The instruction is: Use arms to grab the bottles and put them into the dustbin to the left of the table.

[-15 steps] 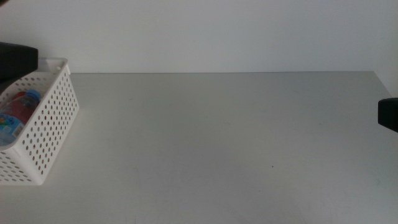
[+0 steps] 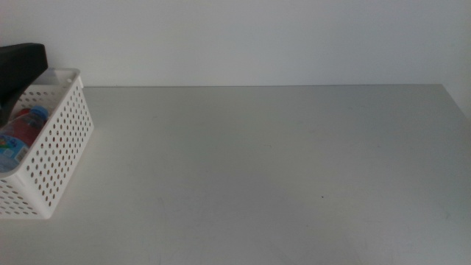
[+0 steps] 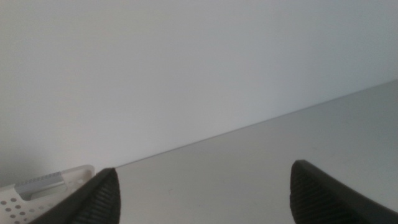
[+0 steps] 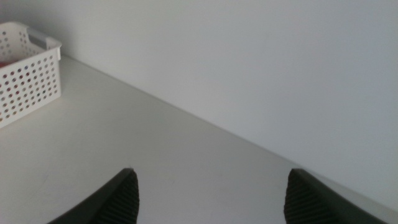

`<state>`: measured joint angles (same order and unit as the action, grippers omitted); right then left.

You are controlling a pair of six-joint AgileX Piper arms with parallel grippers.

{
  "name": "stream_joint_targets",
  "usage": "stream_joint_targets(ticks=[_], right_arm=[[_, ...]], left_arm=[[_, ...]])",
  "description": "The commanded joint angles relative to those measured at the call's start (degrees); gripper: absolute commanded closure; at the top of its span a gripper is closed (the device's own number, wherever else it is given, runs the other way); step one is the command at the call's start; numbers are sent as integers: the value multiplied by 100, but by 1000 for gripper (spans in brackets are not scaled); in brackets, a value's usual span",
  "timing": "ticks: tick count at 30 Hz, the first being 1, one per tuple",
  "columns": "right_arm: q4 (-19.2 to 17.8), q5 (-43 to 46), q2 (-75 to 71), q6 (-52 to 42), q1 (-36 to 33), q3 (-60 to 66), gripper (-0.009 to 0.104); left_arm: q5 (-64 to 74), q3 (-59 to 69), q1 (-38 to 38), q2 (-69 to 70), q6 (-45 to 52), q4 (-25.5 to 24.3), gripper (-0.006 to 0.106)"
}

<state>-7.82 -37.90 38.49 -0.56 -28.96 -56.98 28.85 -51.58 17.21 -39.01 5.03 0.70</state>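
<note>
Bottles (image 2: 18,132) lie inside the dustbin (image 2: 55,158) at my surface's (image 2: 257,162) left edge, red and blue showing. I see my left gripper (image 3: 205,193) above the dustbin, jaws wide, empty. My right gripper (image 4: 211,193) hangs jaws wide too, holding nothing.

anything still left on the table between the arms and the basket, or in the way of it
Nothing visible. The table shows no bottle; a red bottle and a water bottle lie inside the basket. Both end effectors are open and hold nothing.

Bare test bench or lab setup, plain grey-white table (image 2: 280,162), blank white wall (image 2: 243,37) behind
</note>
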Motion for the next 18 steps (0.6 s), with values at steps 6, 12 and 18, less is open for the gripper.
stream_joint_targets(ticks=[6,12,18], right_arm=[[-167,777,-268,-73,615,170,36],[662,1215,-1017,-73,1486,1297,36],[1077,2261,-1937,-73,1995,2807,36]], left_arm=[[-859,1087,-15,786,-94,112,7],[-1349,1977,-705,1439,-94,309,7],[-2125,2926,-1356,2127,-94,921,7]])
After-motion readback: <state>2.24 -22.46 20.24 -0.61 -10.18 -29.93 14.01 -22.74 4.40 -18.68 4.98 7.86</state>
